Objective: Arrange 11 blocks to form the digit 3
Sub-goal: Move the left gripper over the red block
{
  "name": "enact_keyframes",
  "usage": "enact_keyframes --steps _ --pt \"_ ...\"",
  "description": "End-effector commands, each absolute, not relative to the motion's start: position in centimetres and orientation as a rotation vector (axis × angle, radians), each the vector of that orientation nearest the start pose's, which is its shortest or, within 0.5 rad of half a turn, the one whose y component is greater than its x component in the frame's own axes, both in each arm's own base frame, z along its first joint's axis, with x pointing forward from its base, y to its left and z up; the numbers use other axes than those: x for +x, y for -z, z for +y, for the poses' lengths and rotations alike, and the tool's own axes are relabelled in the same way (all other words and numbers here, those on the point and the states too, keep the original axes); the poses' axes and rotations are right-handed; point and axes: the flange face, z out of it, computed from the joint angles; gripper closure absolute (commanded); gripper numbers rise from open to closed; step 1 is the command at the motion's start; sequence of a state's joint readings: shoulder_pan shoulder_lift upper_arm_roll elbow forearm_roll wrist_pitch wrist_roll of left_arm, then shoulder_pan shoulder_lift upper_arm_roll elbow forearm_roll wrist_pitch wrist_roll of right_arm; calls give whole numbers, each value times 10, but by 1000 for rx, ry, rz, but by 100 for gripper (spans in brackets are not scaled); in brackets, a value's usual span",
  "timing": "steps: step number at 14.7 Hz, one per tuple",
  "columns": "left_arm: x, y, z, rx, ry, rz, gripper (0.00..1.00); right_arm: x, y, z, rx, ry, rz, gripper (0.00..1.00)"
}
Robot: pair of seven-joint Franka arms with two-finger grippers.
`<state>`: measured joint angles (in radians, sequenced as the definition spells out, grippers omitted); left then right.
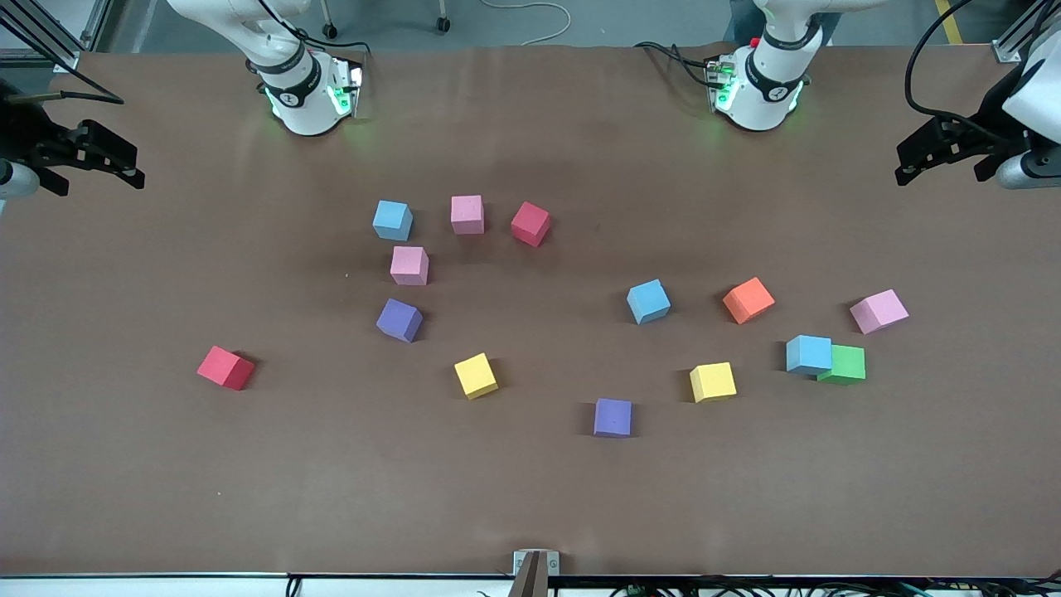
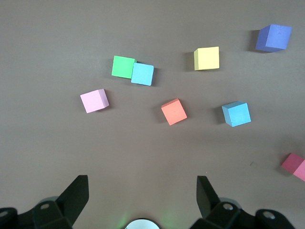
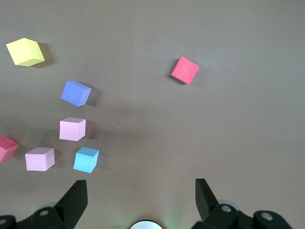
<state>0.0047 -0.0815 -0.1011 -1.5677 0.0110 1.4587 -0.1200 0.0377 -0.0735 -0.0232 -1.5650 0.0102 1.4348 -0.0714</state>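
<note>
Several foam blocks lie scattered on the brown table. Toward the right arm's end are a light blue, two pink, a red, a purple, a yellow and a lone red block. Toward the left arm's end a light blue block touches a green one, with an orange block close by. No digit 3 figure is in view. My right gripper and left gripper hang open and empty over the table's ends, and both arms wait.
More loose blocks lie toward the left arm's end: light blue, pink, yellow and purple. The arm bases stand along the table's edge farthest from the front camera. A small bracket sits at the nearest edge.
</note>
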Motion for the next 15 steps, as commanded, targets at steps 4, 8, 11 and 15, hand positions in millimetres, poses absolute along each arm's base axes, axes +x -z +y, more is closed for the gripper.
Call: enact_keyframes --steps 4,8,11,15 --pt "520 -656 -51 -3127 -44 -35 0 511 -657 10 -3118 -88 -158 0" --pt "552 -615 -69 -3136 -74 36 0 510 -657 8 -3119 -93 -153 0" --pt "584 -563 -122 -3147 -54 58 0 511 -657 10 -3120 -90 -158 0" --pt "603 -483 -205 -3143 -93 -186 0 512 -657 13 -3122 -81 -167 0"
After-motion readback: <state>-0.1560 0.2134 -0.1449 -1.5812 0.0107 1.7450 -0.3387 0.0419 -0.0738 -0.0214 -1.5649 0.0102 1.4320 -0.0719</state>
